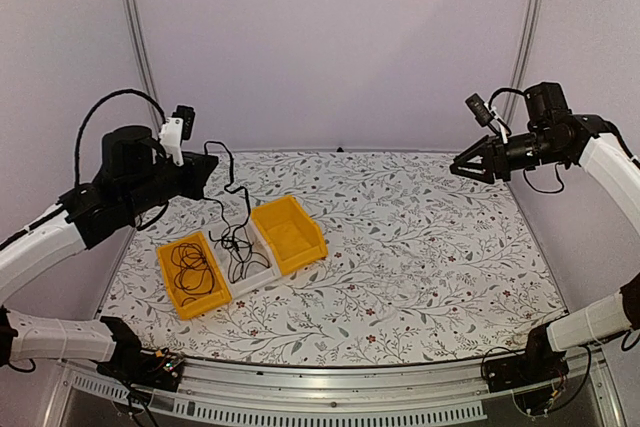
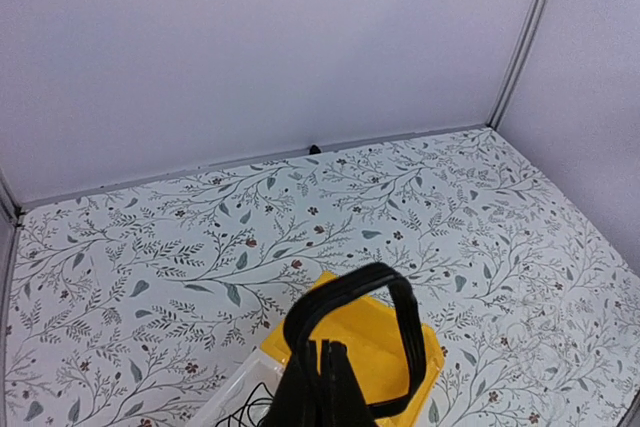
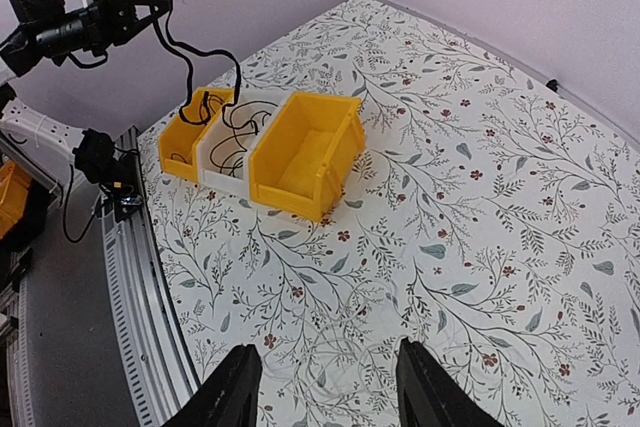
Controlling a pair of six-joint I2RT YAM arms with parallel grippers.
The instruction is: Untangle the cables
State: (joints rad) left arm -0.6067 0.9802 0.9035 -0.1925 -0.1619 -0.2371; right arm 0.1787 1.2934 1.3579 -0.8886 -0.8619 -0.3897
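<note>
Black thin cable (image 1: 231, 162) is pinched in the fully closed left gripper (image 1: 207, 165), raised above and behind the white plastic bin (image 1: 258, 275), and is draped down into that bin, where more black cables (image 1: 237, 245) are tangled. Another coiled black cable (image 1: 192, 265) is contained in the yellow plastic bin (image 1: 168, 287) touching the white bin's left side. Well to the white bin's right, the right gripper (image 1: 458, 169) is seen partly open and empty.

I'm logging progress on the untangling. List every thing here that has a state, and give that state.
left gripper: shut on the held black cable, raised.
held black cable: lifted, hanging down into the white bin.
right gripper: open, empty, raised.
left yellow bin: holds a coiled black cable.
white bin: holds tangled black cables.
right yellow bin: empty.
</note>
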